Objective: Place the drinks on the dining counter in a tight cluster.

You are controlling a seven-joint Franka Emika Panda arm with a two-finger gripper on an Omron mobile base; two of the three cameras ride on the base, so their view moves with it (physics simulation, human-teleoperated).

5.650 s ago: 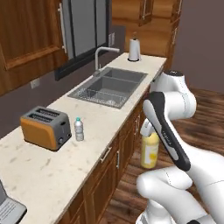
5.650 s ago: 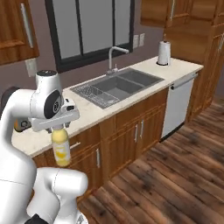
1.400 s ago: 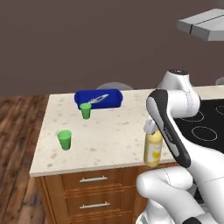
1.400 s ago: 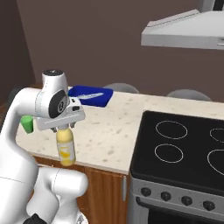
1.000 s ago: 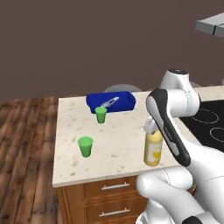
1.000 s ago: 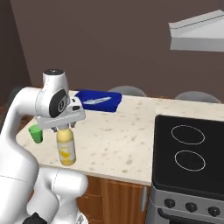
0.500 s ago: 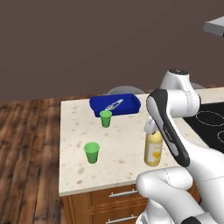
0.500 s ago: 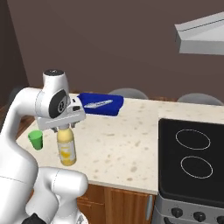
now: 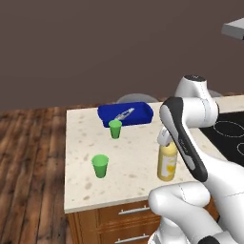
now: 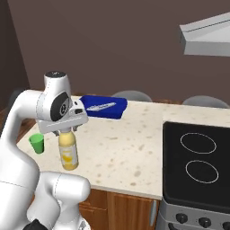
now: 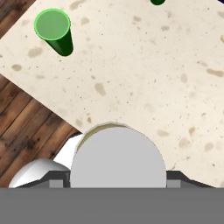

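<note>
On the left of the worktop [image 9: 81,190], two green cups are seen: one near the front edge [image 9: 100,166] and one further back [image 9: 115,129], just in front of a blue tray [image 9: 138,113]. To their right, the juice bottle [image 9: 167,163] is held by the pincer [image 10: 66,130], which is clamped on its neck just below the cap. The bottle hangs upright, its long axis vertical, cap up and base down, above the front part of the worktop near the edge; whether the base touches the stone cannot be told. From the hand camera, the white cap [image 11: 118,157] is looked down upon directly.

The bottle is judged to be rigid plastic, fairly light but with liquid weight low down, and smooth enough to slip. The neck grip under the cap is judged sound, since the shoulder gives a ledge; the wide body would be harder to span. Further right, the black cooktop [image 10: 197,166] is set into the worktop, well apart from the bottle.
</note>
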